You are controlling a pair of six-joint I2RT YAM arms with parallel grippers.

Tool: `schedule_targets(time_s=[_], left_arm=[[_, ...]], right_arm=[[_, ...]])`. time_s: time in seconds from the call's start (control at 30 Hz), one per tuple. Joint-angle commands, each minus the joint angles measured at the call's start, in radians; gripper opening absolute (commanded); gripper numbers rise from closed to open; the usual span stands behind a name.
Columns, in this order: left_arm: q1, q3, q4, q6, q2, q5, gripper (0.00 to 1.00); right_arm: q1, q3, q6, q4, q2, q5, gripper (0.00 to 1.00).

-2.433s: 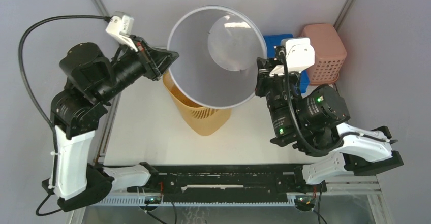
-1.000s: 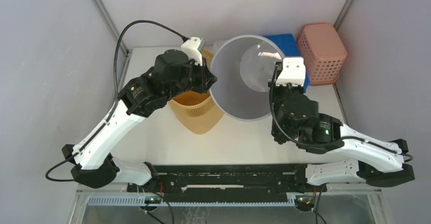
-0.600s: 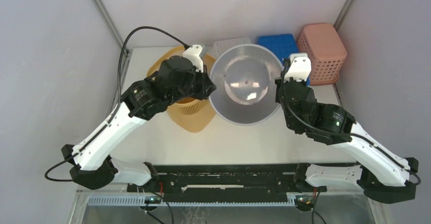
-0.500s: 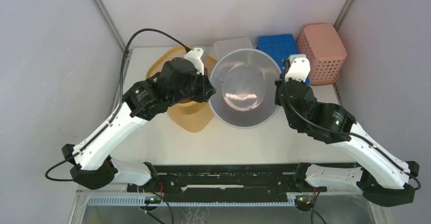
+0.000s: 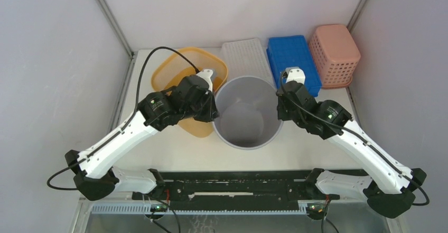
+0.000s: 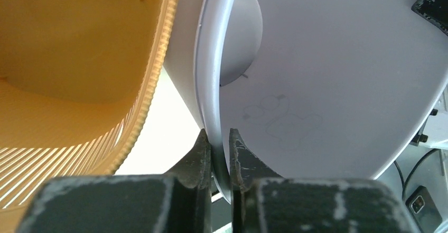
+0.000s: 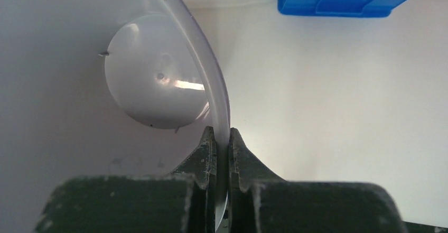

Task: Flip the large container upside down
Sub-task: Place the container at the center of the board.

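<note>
Wrist views, L end effector point(image 6: 218, 140), R end effector point(image 7: 221, 139), pinching container point(image 5: 247, 137) rim

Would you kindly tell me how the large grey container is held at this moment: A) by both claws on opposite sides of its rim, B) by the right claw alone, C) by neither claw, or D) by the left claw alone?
A: the left claw and the right claw each pinch the rim of the large grey container, on opposite sides.

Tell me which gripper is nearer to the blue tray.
Right. The right gripper grips the large container near the blue tray; the left gripper grips its opposite rim, farther away.
</note>
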Motion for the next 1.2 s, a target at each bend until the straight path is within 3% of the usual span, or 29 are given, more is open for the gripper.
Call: schedule_targets(time_s=[0.0, 0.1, 0.3, 0.5, 0.57, 0.83, 1.17], left_arm=[[-0.074, 0.009, 0.227, 0.085, -0.045, 0.217, 0.16], [-0.072, 0.024, 0.211, 0.093, -0.041, 0.194, 0.23], [-0.062, 0.020, 0.202, 0.115, -0.047, 0.165, 0.38], [-0.049, -0.022, 0.247, 0.165, -0.122, 0.103, 0.65], [-0.034, -0.029, 0.248, 0.172, -0.149, 0.083, 0.70], [0.015, -0.096, 0.241, 0.168, -0.229, 0.082, 0.72], [0.015, -0.333, 0.331, 0.107, -0.343, 0.100, 0.72]], right_arm=[[-0.030, 0.006, 0.026, 0.115, 0.022, -0.333, 0.00], [-0.053, 0.006, 0.026, 0.115, 0.028, -0.359, 0.01], [-0.068, 0.006, 0.021, 0.106, 0.032, -0.360, 0.22], [-0.075, 0.008, 0.021, 0.105, 0.018, -0.349, 0.31], [-0.077, 0.014, 0.022, 0.104, 0.013, -0.345, 0.34], [-0.079, 0.031, 0.014, 0.110, 0.007, -0.338, 0.35], [-0.078, 0.032, 0.010, 0.126, 0.003, -0.327, 0.28]])
